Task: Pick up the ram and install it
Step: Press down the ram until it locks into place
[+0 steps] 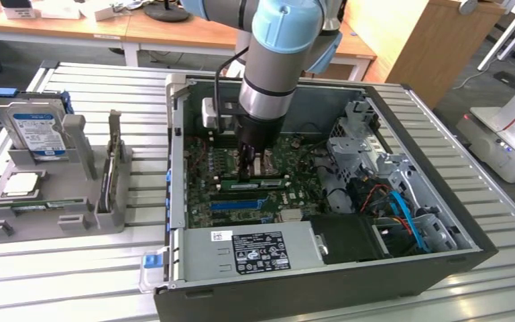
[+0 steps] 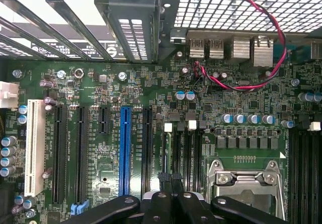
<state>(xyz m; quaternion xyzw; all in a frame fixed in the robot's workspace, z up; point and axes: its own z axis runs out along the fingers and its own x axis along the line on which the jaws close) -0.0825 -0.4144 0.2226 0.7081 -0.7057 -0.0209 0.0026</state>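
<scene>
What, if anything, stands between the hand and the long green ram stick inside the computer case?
Nothing visible does. The shut black hand hangs right above the long green ram stick at the green motherboard's memory slots; no cable crosses between them.

Green motherboard [image 2: 151,83], one blue slot [image 2: 125,151], one white slot [image 2: 34,148], black slots beside. Red-black twisted wires [image 2: 261,73]. Black gripper [image 2: 170,181]. Arm [image 1: 280,60] silver, light-blue joints. Grey ribbed counter [image 1: 78,275]. Hard drive [image 1: 35,131] silver, blue-white label.
</scene>
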